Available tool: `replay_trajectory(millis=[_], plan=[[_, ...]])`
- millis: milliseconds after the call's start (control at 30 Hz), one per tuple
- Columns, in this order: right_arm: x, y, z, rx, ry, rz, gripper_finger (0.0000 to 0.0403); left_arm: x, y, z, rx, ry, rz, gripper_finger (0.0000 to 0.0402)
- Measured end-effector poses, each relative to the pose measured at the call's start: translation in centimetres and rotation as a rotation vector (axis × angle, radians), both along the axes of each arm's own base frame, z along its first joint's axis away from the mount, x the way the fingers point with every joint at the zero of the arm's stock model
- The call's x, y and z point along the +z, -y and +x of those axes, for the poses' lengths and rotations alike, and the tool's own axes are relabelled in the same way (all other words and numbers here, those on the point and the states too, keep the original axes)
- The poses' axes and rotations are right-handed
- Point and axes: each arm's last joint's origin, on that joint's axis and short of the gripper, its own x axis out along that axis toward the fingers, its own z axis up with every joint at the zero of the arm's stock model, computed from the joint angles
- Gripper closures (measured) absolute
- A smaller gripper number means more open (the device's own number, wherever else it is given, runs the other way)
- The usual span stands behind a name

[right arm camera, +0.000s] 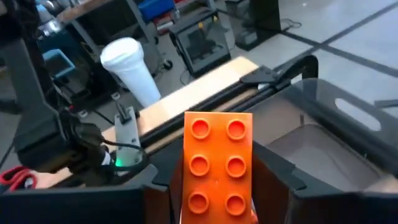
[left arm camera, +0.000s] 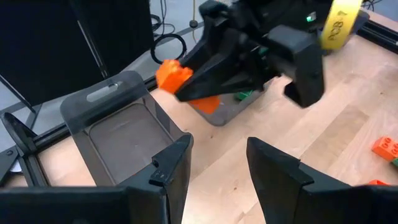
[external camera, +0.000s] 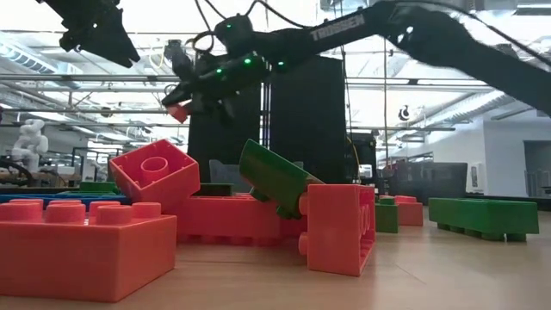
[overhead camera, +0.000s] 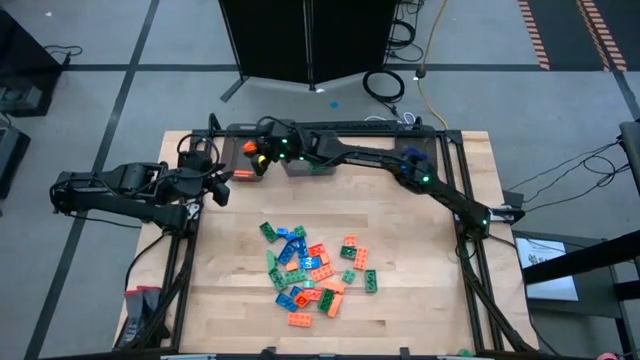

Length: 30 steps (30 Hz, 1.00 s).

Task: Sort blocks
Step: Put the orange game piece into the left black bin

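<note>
A loose pile of orange, green and blue blocks (overhead camera: 315,270) lies in the middle of the table. My right gripper (overhead camera: 258,152) reaches along the far edge to the far left and is shut on an orange block (right arm camera: 217,162) with six studs. It hangs above the table beside a grey bin (left arm camera: 118,127) with orange in it. In the low view this block (external camera: 178,112) shows high above the pile. My left gripper (left arm camera: 217,168) waits at the table's left side, open, with nothing between its fingers. My right gripper pinches the orange block by its two long sides (right arm camera: 247,180), one finger on each. The fingers come from the table's right, slanting a little down, and lie along the block. The block is lifted clear of the table, its studded face up toward the wrist camera.
A second grey bin (left arm camera: 227,115) with a green piece in it stands at the far edge under the right arm. Blue pieces (overhead camera: 410,157) show farther right along that edge. Bare wood lies between the pile and the bins.
</note>
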Motion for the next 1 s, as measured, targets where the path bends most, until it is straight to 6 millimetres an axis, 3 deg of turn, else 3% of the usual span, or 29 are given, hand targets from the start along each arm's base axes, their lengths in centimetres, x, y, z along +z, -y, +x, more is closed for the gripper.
replay_trajectory(millis=[300, 633, 867, 1000], plan=[[-3.8, 0.9, 0.9, -0.039, 0.021, 0.073, 0.0281, 0.0, 0.0, 0.0, 0.0, 0.0, 0.0, 0.0241], [-4.1, 1.0, 1.5, -0.052, 0.113, 0.024, 0.0281, 0.0, 0.0, 0.0, 0.001, -0.006, 0.002, 0.0241], [-6.3, 0.7, 2.6, -0.039, 0.274, 0.087, 0.0281, -0.1, 0.0, 0.0, 0.001, -0.008, 0.002, 0.0241], [-8.2, 0.5, 2.9, -0.05, 0.265, 0.152, 0.0281, -0.1, 0.0, -0.1, 0.001, -0.013, 0.003, 0.0241]])
